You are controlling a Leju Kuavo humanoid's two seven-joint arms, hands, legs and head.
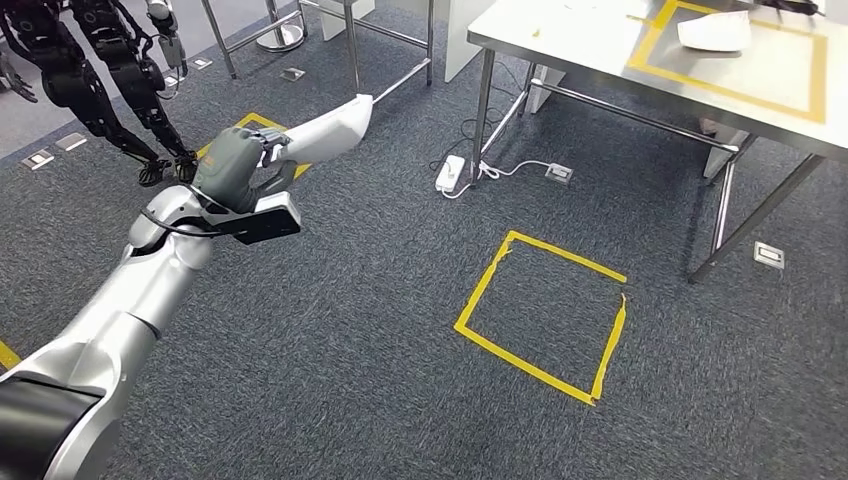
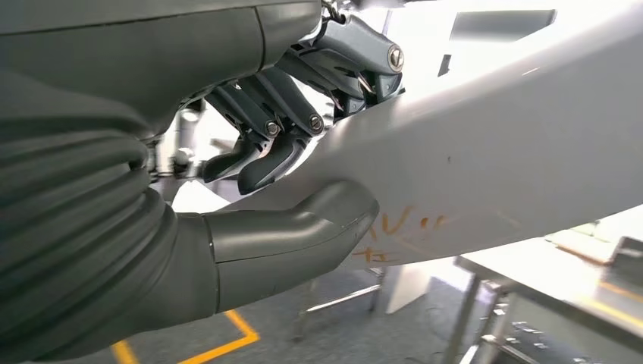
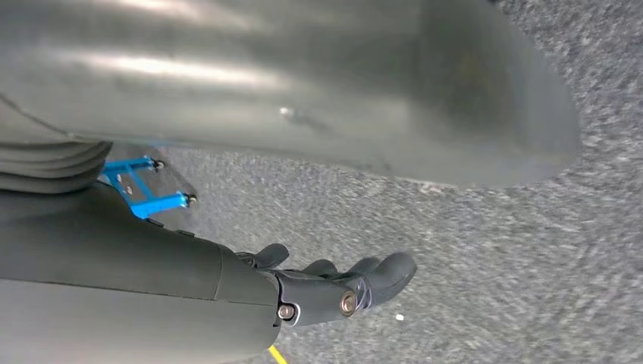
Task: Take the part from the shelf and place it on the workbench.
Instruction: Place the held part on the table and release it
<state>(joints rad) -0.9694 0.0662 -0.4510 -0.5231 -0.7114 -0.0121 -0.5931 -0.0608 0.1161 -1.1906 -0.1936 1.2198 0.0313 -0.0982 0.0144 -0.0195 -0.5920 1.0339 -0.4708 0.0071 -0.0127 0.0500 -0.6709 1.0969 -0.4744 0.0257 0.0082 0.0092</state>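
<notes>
My left hand (image 1: 235,168) grips a long white part (image 1: 330,130), holding it out over the carpet at the upper left. In the left wrist view the thumb (image 2: 303,235) presses under the white part (image 2: 515,159) and the dark fingers (image 2: 265,144) wrap over it; orange marks show on its side. The steel workbench (image 1: 600,45) stands at the upper right, with a yellow taped frame (image 1: 740,60) and a white piece (image 1: 715,32) on it. My right hand (image 3: 334,288) hangs over the carpet with its fingers loosely apart, holding nothing.
A yellow taped square (image 1: 545,315) marks the carpet in front of the workbench. A white power strip (image 1: 450,173) and cable lie by the bench leg. Another dark robot (image 1: 100,70) stands at the upper left. Metal frame legs (image 1: 350,40) stand behind the part.
</notes>
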